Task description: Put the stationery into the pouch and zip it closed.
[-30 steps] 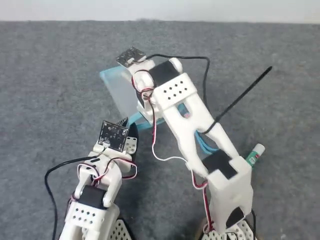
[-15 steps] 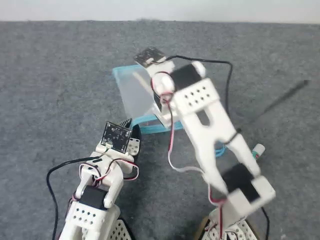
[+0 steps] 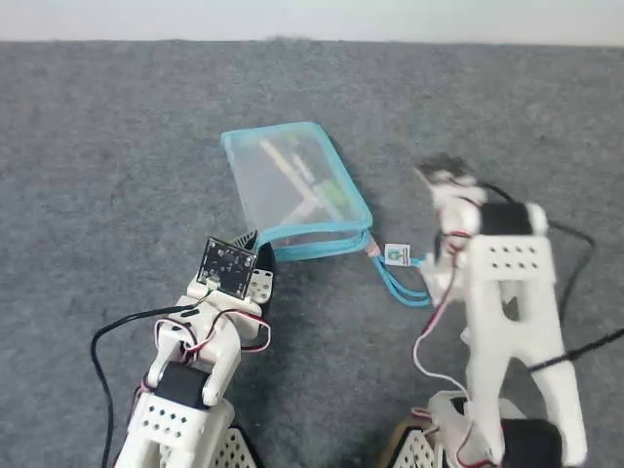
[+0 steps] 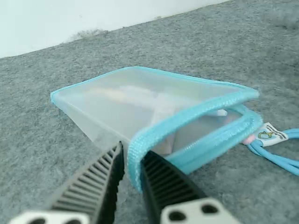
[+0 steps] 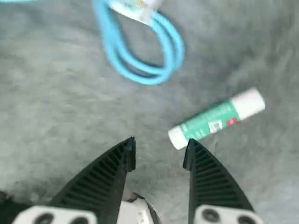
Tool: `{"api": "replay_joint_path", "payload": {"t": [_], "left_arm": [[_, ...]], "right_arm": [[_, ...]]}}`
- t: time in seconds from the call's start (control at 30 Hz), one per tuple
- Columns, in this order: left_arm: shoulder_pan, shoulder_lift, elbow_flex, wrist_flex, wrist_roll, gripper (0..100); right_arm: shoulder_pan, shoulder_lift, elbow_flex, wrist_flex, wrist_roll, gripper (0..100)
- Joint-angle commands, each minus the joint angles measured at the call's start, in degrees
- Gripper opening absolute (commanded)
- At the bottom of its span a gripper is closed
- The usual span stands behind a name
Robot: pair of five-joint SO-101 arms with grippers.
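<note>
**Pouch corner clamped by left gripper, glue stick outside on the mat**

The translucent pouch (image 3: pixel 292 185) with blue trim is laid on the grey mat (image 3: pixel 107 146), about the middle and a little to the far side. Some stationery (image 3: pixel 304 177) is seen inside it. Its near left corner is pinched by the left gripper (image 4: pixel 132 154), whose jaws are closed on the blue edge. A blue cord (image 3: pixel 402 285) is stretched from the pouch toward the right. The right gripper (image 5: pixel 160 142) is held above the mat with its jaws apart. A green-and-white glue stick (image 5: pixel 217 119) is lying just beside them, not touched, near the cord.
</note>
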Motion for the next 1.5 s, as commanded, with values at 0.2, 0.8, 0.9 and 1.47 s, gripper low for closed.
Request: {"api": "replay_joint_path", "payload": {"t": [0.2,0.8,0.9,1.47], "left_arm": [[1.1,-0.9,-0.7,0.3,-0.6,1],[1.1,-0.7,-0.7,0.4,-0.6,1],[1.1,-0.7,-0.7,0.4,-0.6,1],[1.1,-1.1,-0.7,1.5,-0.6,1]], "right_arm": [[16.0,2.9,8.7,-13.2,-13.9,18.2],[18.9,22.7,-1.8,-25.5,-4.6,2.4],[17.5,23.7,-9.1,-24.0,3.4,0.7],[17.5,48.7,-39.8,-11.6,25.6,11.3]]}}
